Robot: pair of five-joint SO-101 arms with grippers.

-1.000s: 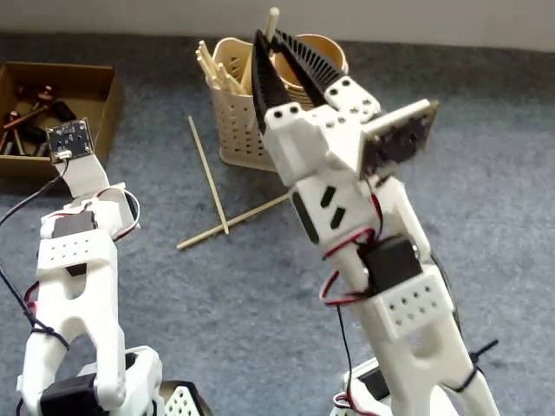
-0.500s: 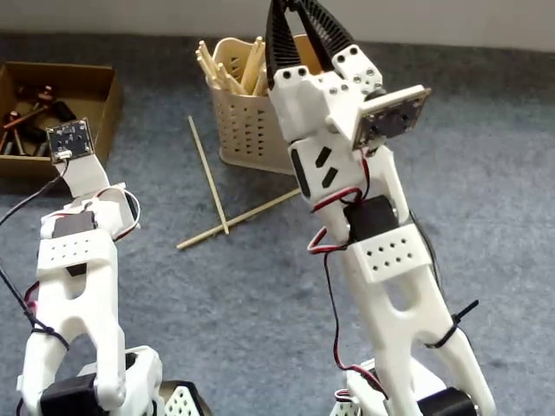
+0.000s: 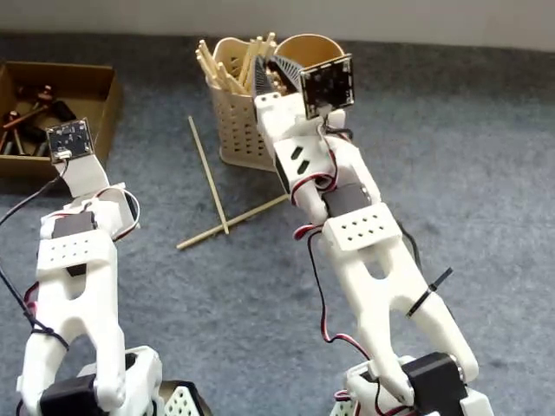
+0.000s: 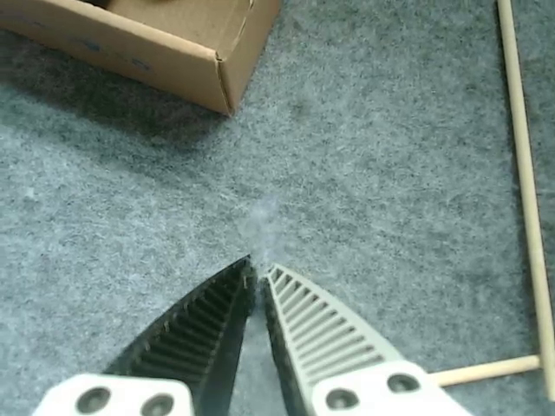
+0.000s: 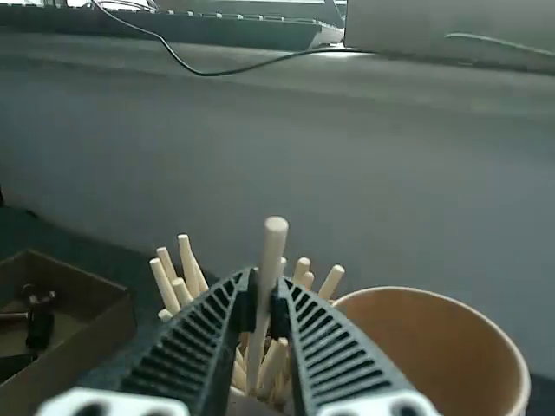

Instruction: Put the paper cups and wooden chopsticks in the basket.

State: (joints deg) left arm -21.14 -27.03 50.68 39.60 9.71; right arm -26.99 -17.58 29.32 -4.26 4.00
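One wooden chopstick (image 5: 270, 260) is standing upright betw. the jaws of the right gripper (image 5: 263, 284), which are clenching it just above the basket (image 3: 238, 130). It is pale, smooth, round-tipped, poking up past the fingertips, same look as the chopstick bundle (image 3: 212, 69) in the basket. A tan paper cup (image 5: 425, 347) is rising at the basket's far side. The right arm is stretching over the basket, wrist held nearly level. Loose chopsticks (image 3: 224, 227) are lying crossed on the carpet (image 3: 486, 173) just beside the basket. The left gripper (image 4: 258, 276), jaws pressed together w/ nothing in them, is hanging well apart from the basket, near the cardboard box (image 4: 156, 52).
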